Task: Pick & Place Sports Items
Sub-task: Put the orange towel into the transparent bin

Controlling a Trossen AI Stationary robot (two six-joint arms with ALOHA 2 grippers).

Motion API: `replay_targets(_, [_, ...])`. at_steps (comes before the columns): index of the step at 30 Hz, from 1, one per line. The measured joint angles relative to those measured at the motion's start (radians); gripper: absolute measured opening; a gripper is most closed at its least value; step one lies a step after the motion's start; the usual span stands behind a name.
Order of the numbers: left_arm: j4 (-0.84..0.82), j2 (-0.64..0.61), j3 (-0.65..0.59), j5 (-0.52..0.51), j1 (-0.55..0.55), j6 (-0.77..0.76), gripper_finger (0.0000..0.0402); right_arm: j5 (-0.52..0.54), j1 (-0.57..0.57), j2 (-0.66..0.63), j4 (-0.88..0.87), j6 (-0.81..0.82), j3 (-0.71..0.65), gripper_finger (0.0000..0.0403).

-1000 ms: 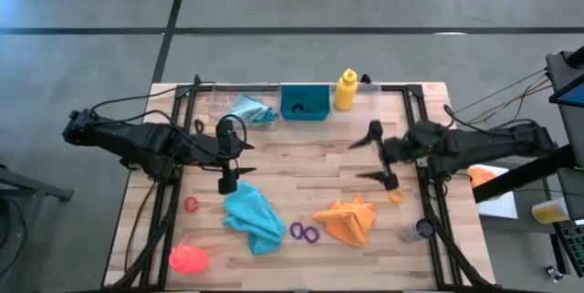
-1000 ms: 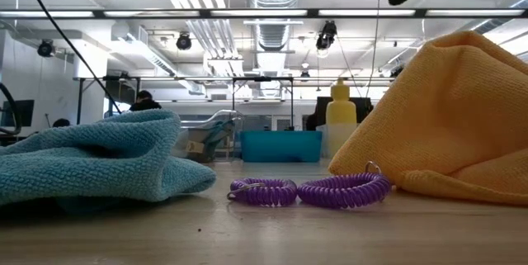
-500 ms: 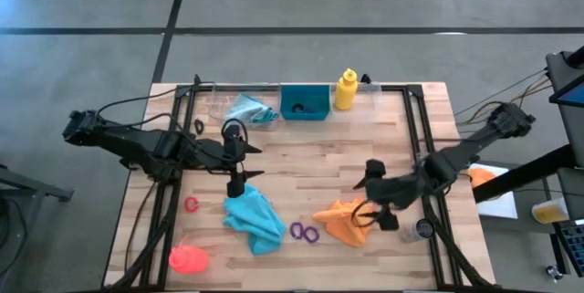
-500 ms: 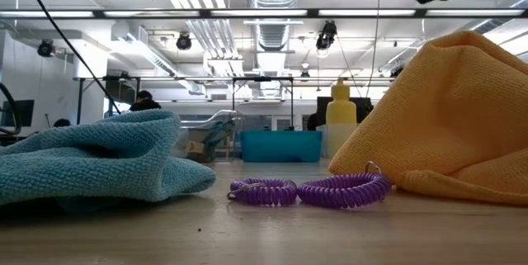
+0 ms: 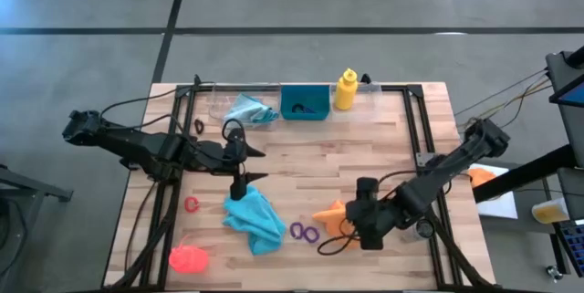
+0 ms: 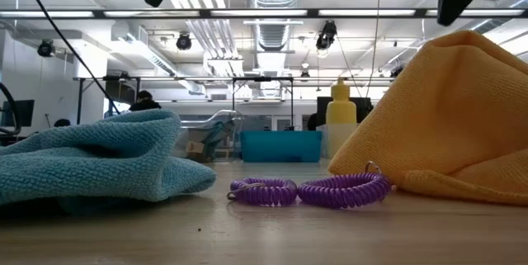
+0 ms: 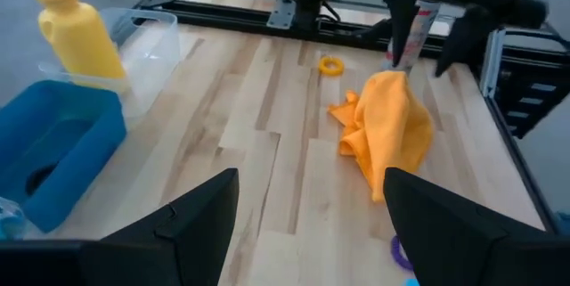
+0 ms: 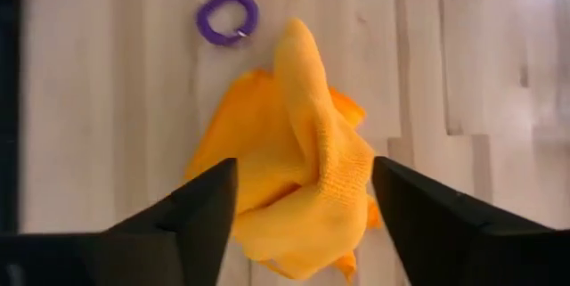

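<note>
Hovering over the orange cloth (image 5: 334,214) with fingers spread and empty, the right gripper (image 5: 356,214) is starting its pick; left gripper (image 5: 248,166) is waiting open above the teal cloth (image 5: 255,219), with several items showing as unsorted on the surface (image 5: 310,161).

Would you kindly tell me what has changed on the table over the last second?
The right hand has swung from the table's right side, near the small orange ring, forward to the orange cloth, which now lies between its open fingers; nothing is gripped yet. The left hand has barely shifted and hangs open by the teal cloth. The cloths, the purple rings and the yellow bottle lie as before.
</note>
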Motion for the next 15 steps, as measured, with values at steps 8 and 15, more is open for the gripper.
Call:
replay_targets(8, [-0.001, 0.0, -0.003, 0.104, -0.001, -0.053, 0.0285, 0.002, 0.0, 0.087, -0.016, 0.008, 0.008, 0.0164])
replay_targets(15, [0.013, 0.0, -0.03, 0.136, -0.02, -0.086, 0.0285, 0.002, -0.002, 0.081, -0.02, 0.008, 0.008, 0.0093])
